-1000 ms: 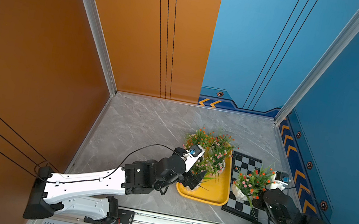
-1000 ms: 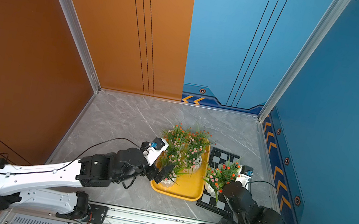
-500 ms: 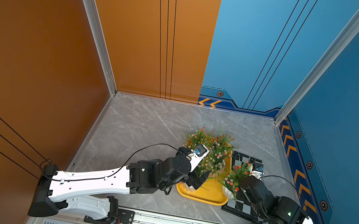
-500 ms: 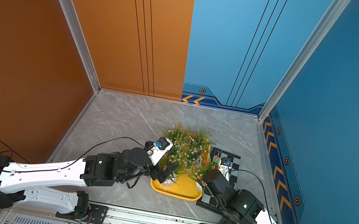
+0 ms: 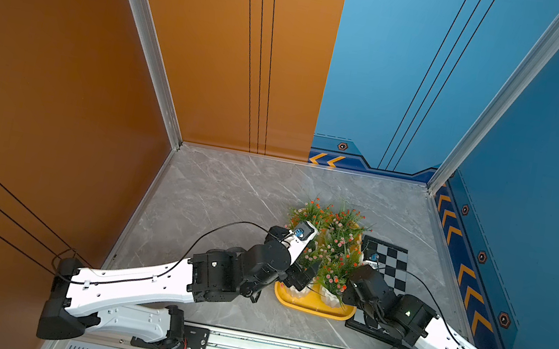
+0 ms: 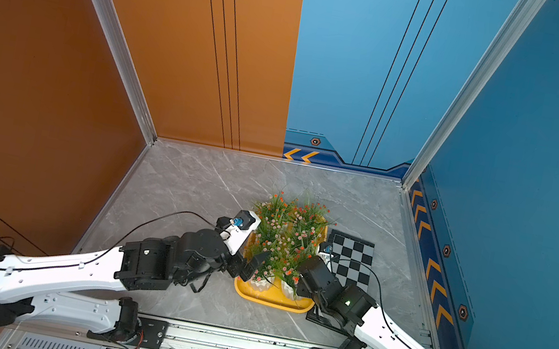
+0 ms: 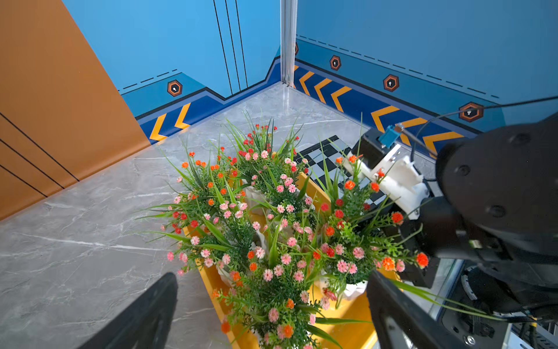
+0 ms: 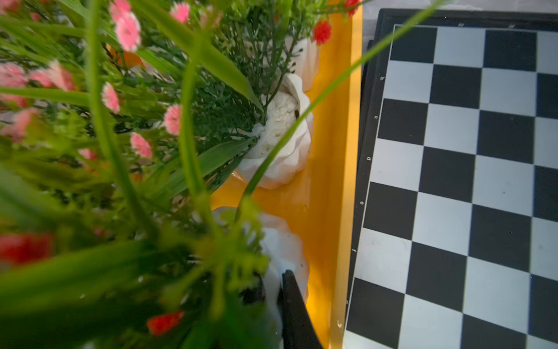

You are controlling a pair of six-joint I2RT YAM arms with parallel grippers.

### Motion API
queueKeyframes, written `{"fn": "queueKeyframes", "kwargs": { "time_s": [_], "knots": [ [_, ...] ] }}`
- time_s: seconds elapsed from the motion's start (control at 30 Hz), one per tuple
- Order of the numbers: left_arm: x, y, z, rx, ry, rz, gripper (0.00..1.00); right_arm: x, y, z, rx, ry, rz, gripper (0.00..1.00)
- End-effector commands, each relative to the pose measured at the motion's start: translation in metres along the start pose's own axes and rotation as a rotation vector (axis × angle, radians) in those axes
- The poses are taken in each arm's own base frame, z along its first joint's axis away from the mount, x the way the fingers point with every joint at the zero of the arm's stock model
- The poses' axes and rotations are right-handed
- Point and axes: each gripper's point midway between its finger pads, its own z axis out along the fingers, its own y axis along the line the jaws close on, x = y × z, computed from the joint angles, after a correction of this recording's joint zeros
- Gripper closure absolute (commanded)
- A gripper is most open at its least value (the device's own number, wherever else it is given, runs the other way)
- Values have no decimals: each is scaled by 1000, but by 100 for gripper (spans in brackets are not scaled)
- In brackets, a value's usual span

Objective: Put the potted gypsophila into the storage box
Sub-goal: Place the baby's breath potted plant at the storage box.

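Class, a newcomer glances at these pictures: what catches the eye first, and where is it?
A thicket of pink and orange potted gypsophila fills the yellow storage box on the grey table. Close beside it lies a black-and-white chequered board. The right gripper pinches one white pot by its rim, over the box.

Left fingers (image 7: 142, 314) spread wide, right fingers (image 8: 294, 308) pinched.

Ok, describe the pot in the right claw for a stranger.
Find the yellow storage box beside the chequered board on the marble table. Among its white ribbed pots, this potted gypsophila stands at the corner nearest the right arm, the only one whose rim the right claw pinches.
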Motion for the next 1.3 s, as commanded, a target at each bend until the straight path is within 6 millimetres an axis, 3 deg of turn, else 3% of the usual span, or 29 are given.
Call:
{"fn": "queueKeyframes", "kwargs": {
  "time_s": [0.0, 0.1, 0.6, 0.7, 0.8, 1.0, 1.23, 1.27],
  "knots": [
    [3, 7, -8, -30, -3, -13, 2, -12, 13, 4, -59, -47, 56, 100],
    [16, 11, -7, -44, 17, -6, 2, -6, 8, 10, -41, -36, 59, 100],
    [23, 12, -4, -55, 36, -17, 2, 11, -13, 30, 3, 3, 100, 96],
    [24, 14, -4, -62, 38, -18, 2, 13, -16, 32, 12, 9, 106, 90],
    [24, 14, -5, -63, 37, -19, 2, 13, -20, 33, 26, 10, 116, 75],
    [26, 17, -5, -75, 44, -13, 2, 3, -27, 21, 43, -26, 133, 59],
    [25, 31, -6, -108, 44, -19, 2, -32, -34, -15, 41, -141, 125, 37],
    [25, 35, -6, -113, 43, -29, 2, -41, -43, -20, 68, -165, 142, 34]
  ]
}}
